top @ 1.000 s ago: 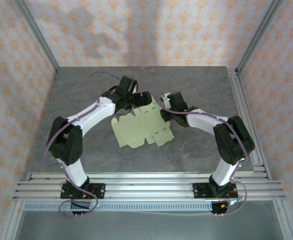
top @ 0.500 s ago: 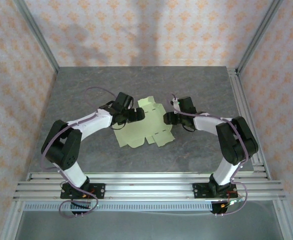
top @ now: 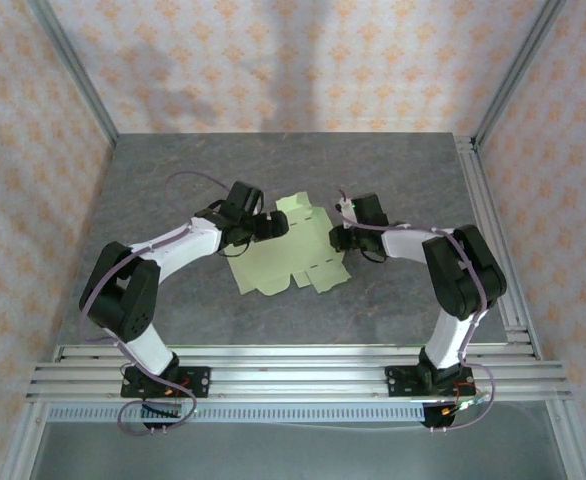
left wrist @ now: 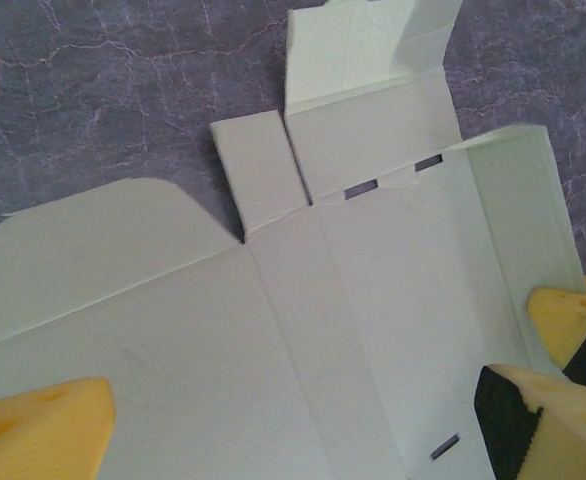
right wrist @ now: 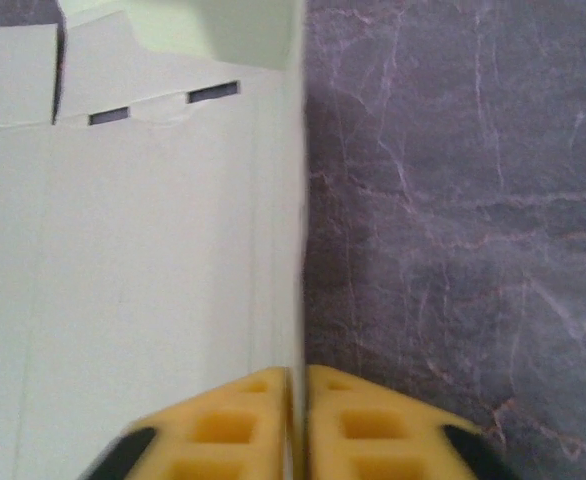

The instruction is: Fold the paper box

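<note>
Right wrist view: my right fingers (right wrist: 223,435) pinch shut on the 3 o'clock flap of the paper box (right wrist: 123,250), probably to stand it up, while my left fingers (left wrist: 43,430) gape wide, empty.

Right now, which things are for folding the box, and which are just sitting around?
For the job:
- the paper box, a pale green sheet that is mostly flat
- the right gripper, shut on the sheet's edge
- the left gripper, open over the sheet

Just there:
- the grey table
- the metal rails at the near edge
- the patterned walls
</note>
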`<state>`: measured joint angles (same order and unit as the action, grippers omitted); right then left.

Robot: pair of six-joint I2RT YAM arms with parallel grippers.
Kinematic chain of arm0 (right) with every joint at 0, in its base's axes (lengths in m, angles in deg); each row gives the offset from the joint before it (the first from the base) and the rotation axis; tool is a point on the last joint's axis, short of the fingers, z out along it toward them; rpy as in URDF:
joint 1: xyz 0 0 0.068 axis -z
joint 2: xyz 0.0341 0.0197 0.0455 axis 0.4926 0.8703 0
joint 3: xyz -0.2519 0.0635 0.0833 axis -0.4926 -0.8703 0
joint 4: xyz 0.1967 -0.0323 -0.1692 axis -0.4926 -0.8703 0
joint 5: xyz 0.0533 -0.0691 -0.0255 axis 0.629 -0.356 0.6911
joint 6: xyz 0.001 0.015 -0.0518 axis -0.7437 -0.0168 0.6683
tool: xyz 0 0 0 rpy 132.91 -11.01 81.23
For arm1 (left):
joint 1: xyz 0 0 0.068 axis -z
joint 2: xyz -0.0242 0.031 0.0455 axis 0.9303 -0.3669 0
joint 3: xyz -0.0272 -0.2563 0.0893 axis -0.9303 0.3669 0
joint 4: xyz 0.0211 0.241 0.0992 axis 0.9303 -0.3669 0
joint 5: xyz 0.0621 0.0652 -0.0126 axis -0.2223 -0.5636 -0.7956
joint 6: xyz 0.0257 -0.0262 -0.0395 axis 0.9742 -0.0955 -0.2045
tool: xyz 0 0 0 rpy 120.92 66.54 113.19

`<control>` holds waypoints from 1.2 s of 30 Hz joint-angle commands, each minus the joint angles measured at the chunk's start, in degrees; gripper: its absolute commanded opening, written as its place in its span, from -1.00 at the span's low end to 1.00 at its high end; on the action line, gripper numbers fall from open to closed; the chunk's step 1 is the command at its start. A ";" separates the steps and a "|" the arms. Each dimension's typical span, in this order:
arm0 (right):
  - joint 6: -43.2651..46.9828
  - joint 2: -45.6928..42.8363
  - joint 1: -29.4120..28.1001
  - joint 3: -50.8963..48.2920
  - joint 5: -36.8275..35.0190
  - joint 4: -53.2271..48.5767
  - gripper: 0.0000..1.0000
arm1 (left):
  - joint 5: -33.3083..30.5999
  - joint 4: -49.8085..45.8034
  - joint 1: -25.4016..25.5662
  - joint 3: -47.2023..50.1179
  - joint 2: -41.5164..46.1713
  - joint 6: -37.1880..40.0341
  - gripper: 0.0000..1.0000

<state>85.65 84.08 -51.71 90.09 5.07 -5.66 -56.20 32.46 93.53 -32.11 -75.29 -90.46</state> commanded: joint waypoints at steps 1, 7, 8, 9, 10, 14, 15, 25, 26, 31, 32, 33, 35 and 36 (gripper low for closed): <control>1.95 -0.43 -0.15 1.55 0.28 0.33 -0.99 | -2.14 0.83 -0.53 0.94 1.29 1.28 0.89; 4.68 -2.96 -0.25 1.96 -0.06 -3.31 -1.00 | -3.02 1.53 -1.33 0.43 1.11 0.80 0.90; 5.25 -3.36 -0.22 2.11 0.04 -3.92 -1.00 | -3.26 1.44 -1.54 0.21 1.00 0.69 0.90; 6.11 -3.70 -0.35 2.15 0.06 -4.46 -1.00 | -3.66 1.37 -1.83 -0.16 0.65 0.37 0.90; 6.62 -4.13 -0.39 2.24 -0.28 -4.77 -1.00 | -3.65 1.59 -2.21 -0.31 0.22 -0.01 0.91; 7.76 -5.78 -0.74 1.54 0.06 -3.94 -1.00 | -1.00 3.99 -3.56 -1.31 -2.00 -1.44 0.90; 8.16 -6.08 -0.83 1.45 0.34 -3.85 -1.00 | -0.41 4.36 -3.85 -2.05 -2.74 -1.25 0.91; 8.69 -5.01 -1.04 1.86 1.87 -2.51 -1.00 | 3.46 -1.95 -4.50 -15.97 -15.41 7.04 0.98; 8.44 -5.01 -1.08 1.51 2.00 -1.82 -1.00 | 4.00 -2.14 -4.49 -16.97 -16.81 7.48 0.98; 7.63 -4.99 -1.04 0.76 1.23 -1.75 -1.00 | 3.17 -3.51 -4.50 -20.46 -20.65 6.96 0.97; 7.46 -5.04 -1.03 0.51 1.37 -1.66 -1.00 | 2.48 -4.01 -4.49 -20.84 -21.00 6.78 0.97; 7.28 -5.07 -1.08 0.32 1.50 -1.39 -1.00 | 2.33 -4.76 -4.55 -21.35 -21.48 6.66 0.97; 7.19 -5.05 -1.05 0.05 1.43 -1.00 -1.00 | 3.63 -5.07 -4.53 -21.82 -22.19 6.85 0.94; 7.09 -5.01 -1.04 -0.03 1.26 -0.89 -1.00 | 5.10 -4.76 -4.50 -21.73 -22.42 6.82 0.92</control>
<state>93.36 79.14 -52.49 90.68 6.12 -8.41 -52.51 30.15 89.36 -52.02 -97.41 -84.50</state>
